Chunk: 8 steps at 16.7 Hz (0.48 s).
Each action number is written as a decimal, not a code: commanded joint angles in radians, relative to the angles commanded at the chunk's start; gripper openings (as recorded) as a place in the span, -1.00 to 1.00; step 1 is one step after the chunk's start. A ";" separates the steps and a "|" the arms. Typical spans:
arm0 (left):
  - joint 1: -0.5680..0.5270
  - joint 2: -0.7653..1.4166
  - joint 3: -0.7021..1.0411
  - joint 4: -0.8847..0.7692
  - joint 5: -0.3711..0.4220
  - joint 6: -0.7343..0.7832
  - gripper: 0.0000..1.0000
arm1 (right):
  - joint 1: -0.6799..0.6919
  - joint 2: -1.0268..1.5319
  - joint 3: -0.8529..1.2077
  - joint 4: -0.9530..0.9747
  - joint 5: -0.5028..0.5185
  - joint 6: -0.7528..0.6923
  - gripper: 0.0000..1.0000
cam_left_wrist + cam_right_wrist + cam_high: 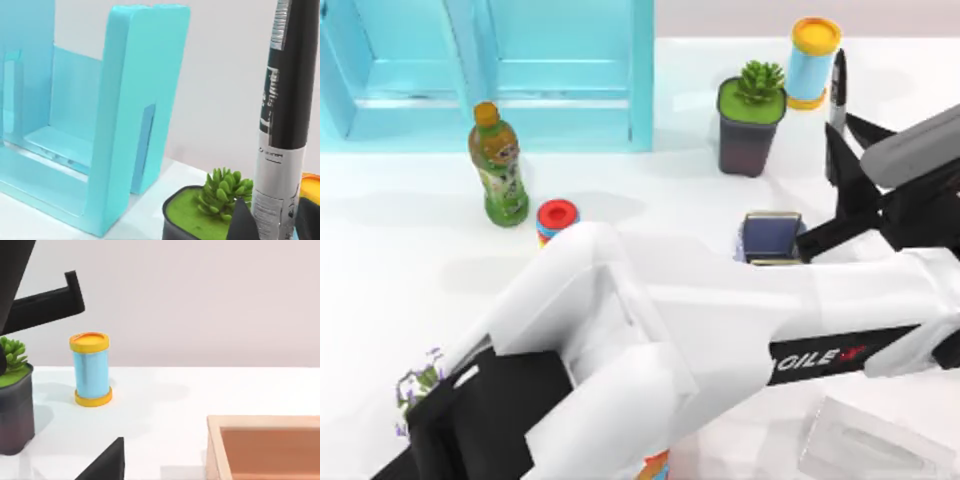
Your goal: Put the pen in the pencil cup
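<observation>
The pen (837, 88) is a black marker with a white label, and my left gripper (839, 160) is shut on its lower end, holding it upright above the table. The left wrist view shows the pen (282, 125) close up, with a dark fingertip (241, 221) beside it. The pencil cup (772, 238), periwinkle with a dark blue inside, stands on the table to the left of and nearer than the gripper. My left arm partly covers its front edge. A black part of my right gripper (102, 462) shows low in the right wrist view.
A dark pot with a succulent (750, 120) and a light-blue cylinder with yellow ends (813, 62) stand behind the cup. A turquoise rack (500, 70), a green bottle (498, 165) and a red-capped can (557, 218) are at the left. A white tray (265, 447) lies near.
</observation>
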 joint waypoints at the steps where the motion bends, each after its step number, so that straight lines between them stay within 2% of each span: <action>1: -0.001 -0.005 0.003 -0.033 -0.010 -0.006 -1.00 | 0.000 0.000 0.000 0.000 0.000 0.000 1.00; 5: -0.005 -0.027 0.007 -0.200 -0.051 -0.028 -1.00 | 0.000 0.000 0.000 0.000 0.000 0.000 1.00; 8: -0.003 -0.040 0.012 -0.245 -0.071 -0.039 -1.00 | 0.000 0.000 0.000 0.000 0.000 0.000 1.00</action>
